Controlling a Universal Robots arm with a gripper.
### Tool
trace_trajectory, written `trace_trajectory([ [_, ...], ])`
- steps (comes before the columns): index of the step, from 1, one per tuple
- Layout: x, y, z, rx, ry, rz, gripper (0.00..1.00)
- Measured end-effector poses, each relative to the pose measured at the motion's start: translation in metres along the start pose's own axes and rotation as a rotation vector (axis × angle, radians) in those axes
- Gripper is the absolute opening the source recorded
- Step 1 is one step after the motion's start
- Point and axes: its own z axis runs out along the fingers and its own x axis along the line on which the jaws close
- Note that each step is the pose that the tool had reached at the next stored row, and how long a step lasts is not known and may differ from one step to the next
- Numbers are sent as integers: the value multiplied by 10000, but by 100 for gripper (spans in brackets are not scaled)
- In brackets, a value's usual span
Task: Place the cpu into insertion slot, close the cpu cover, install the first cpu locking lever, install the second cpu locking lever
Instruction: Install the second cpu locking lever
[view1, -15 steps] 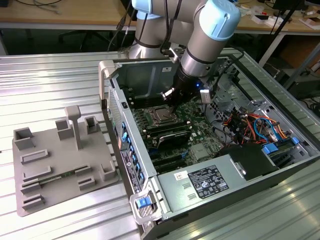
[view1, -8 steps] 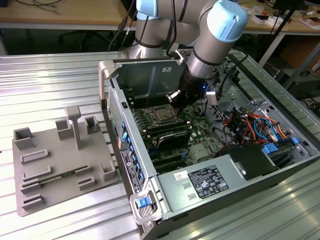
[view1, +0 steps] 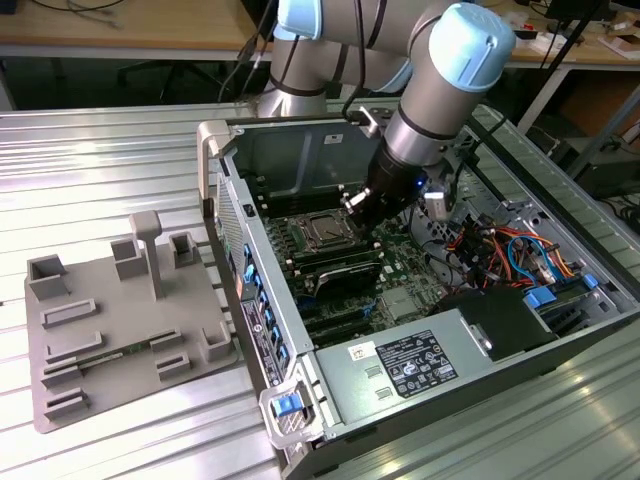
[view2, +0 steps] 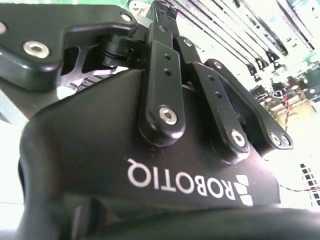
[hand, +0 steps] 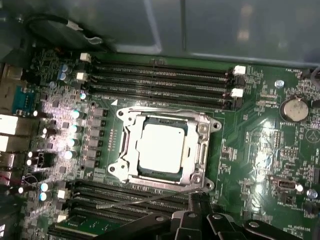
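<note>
The cpu (hand: 160, 147) lies flat in its socket, its silver top showing through the cut-out of the cpu cover (hand: 202, 145), which is folded down over it. A thin wire locking lever (hand: 140, 200) runs slanted along the socket edge nearest my gripper (hand: 195, 200), whose black fingertips sit at the lever's end by the socket corner. In the second wrist view the gripper (view2: 161, 12) has its fingers drawn together. In the exterior view the gripper (view1: 357, 205) hangs inside the open computer case, just beside the cpu (view1: 323, 231).
Memory slots (hand: 165, 75) flank the socket on two sides, and a coin battery (hand: 295, 109) sits on the board. Coloured cables (view1: 500, 250) and a power supply (view1: 420, 365) crowd the case. A grey fixture plate (view1: 120, 320) lies at the exterior view's left.
</note>
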Motion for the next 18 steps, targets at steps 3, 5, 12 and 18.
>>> trace_trajectory([
  [3, 2, -15, 39, 0, 0, 2, 11],
  [5, 0, -18, 72, -1, 1, 0, 11],
  [12, 82, -10, 125, 1, -8, -2, 11],
  [18, 279, 16, 140, 4, -47, -4, 11],
])
